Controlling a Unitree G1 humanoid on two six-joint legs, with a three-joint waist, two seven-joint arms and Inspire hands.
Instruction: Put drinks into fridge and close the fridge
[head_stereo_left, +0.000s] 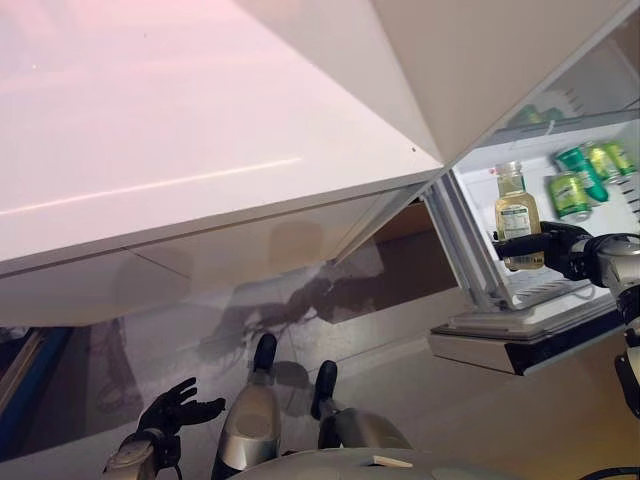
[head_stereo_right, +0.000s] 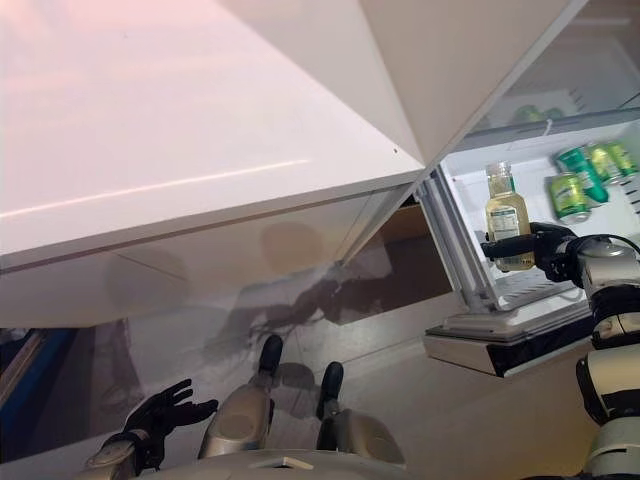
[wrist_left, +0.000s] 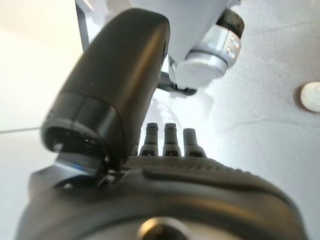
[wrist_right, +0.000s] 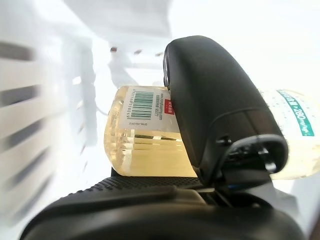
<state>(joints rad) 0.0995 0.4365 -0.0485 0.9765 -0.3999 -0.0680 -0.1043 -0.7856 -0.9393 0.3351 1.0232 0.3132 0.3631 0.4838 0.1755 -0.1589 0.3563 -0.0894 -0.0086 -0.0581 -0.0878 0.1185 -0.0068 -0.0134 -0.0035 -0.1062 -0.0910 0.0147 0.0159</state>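
Note:
My right hand (head_stereo_left: 560, 248) is shut on a clear bottle of pale yellow drink (head_stereo_left: 517, 213) and holds it on its side inside the open fridge (head_stereo_left: 470, 260), just above the lower wire shelf (head_stereo_left: 545, 290). In the right wrist view my thumb (wrist_right: 220, 105) curls over the yellow bottle (wrist_right: 145, 145). Green cans (head_stereo_left: 585, 175) lie on the shelf further in, to the bottle's right. My left hand (head_stereo_left: 175, 408) hangs low at the lower left, open and empty; its straight fingers (wrist_left: 170, 140) show in the left wrist view.
The open white fridge door (head_stereo_left: 200, 150) spans the upper left of the eye views. A dark-edged drawer front (head_stereo_left: 520, 345) juts out below the shelf. Pale floor (head_stereo_left: 420, 350) lies beneath, with a blue object (head_stereo_left: 25, 380) at the far left.

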